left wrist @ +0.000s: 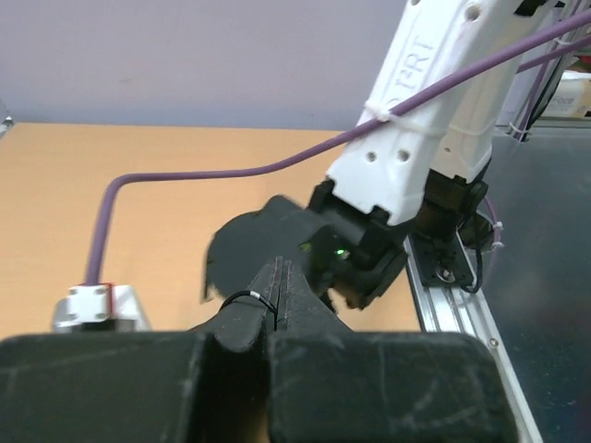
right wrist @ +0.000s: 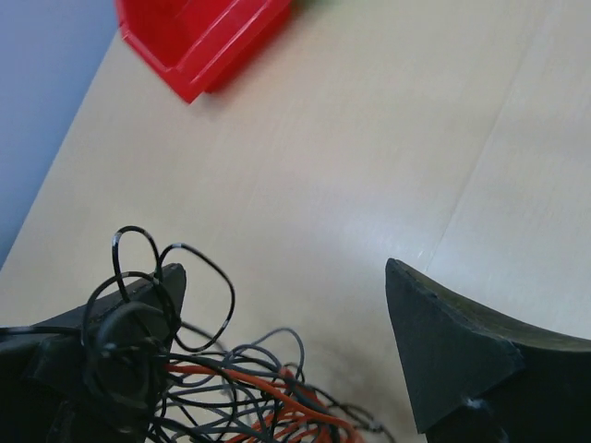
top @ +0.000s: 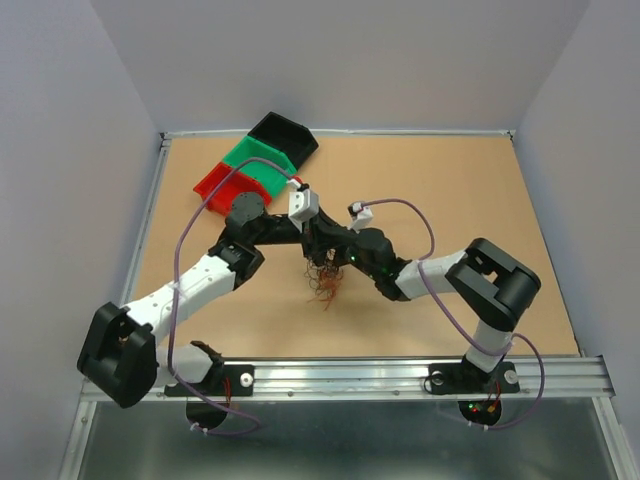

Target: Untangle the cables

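Worktop point(top: 480, 200) of pale wood fills the floor of a small booth, closed in by plain grey-lilac walls point(top: 330, 60) at the back and on both sides. A metal rail point(top: 380, 375) runs along the near edge and carries the bases of two arms. The left arm point(top: 200, 280) and the right arm point(top: 440, 270) both reach inward and meet near the middle.

Three bins sit touching in a slanted row at the far left: one red bin point(top: 232, 187), one green bin point(top: 262, 160) and one black bin point(top: 285, 135).

The cables point(top: 325, 285) form one tangle just below the spot where the two wrists meet, well apart from the bins. Red, orange-brown and dark strands curl through each other, too knotted to count.

The right jaws stand wide apart with nothing pinched between them. Dark loops of the tangle drape over and around one finger point(right wrist: 129, 351), and the other finger is bare.

The left jaws are pressed fully together. A thin dark strand loops over one finger at the seam, but whether it is pinched there cannot be told.
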Controlling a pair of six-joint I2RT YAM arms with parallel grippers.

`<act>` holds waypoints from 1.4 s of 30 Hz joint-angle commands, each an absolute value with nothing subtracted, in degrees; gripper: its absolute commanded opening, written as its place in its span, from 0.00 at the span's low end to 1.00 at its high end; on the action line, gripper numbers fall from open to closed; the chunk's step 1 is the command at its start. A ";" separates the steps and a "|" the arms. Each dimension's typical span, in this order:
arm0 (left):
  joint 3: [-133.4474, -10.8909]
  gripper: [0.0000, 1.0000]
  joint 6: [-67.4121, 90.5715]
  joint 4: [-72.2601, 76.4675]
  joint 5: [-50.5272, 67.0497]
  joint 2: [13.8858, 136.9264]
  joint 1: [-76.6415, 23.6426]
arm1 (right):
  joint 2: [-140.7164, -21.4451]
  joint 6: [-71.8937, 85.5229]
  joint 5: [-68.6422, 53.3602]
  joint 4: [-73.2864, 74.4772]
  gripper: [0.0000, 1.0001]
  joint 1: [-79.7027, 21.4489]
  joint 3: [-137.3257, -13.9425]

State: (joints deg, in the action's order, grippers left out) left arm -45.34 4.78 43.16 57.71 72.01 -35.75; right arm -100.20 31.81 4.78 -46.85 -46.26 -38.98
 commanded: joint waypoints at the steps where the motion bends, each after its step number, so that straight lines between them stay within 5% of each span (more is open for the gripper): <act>1: -47.03 0.00 1.15 43.33 51.83 56.28 -32.36 | -104.23 35.23 16.77 -26.51 0.94 -44.74 -46.92; 7: -29.10 0.00 10.53 61.42 12.65 41.57 -20.07 | -100.38 42.53 23.08 -21.29 1.00 -39.20 -43.77; 10: -30.05 0.00 14.05 59.43 5.29 44.99 -16.89 | -96.69 44.55 28.64 -16.72 1.00 -37.45 -42.72; 28: -31.28 0.00 18.80 60.39 0.70 52.37 -4.67 | -78.42 56.06 41.13 -3.16 1.00 -24.44 -35.78; 34: -32.79 0.00 23.55 62.21 6.59 59.93 1.75 | -67.78 58.62 47.28 -3.08 1.00 -22.76 -30.85; 42: -30.14 0.00 24.87 72.15 17.65 60.91 1.67 | -67.59 55.74 41.76 -4.04 0.96 -22.76 -32.25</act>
State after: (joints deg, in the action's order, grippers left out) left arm -30.24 23.33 61.80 10.50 61.45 1.72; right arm -67.90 57.12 41.93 -3.51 -22.50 -31.22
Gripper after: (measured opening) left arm 0.033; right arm 0.965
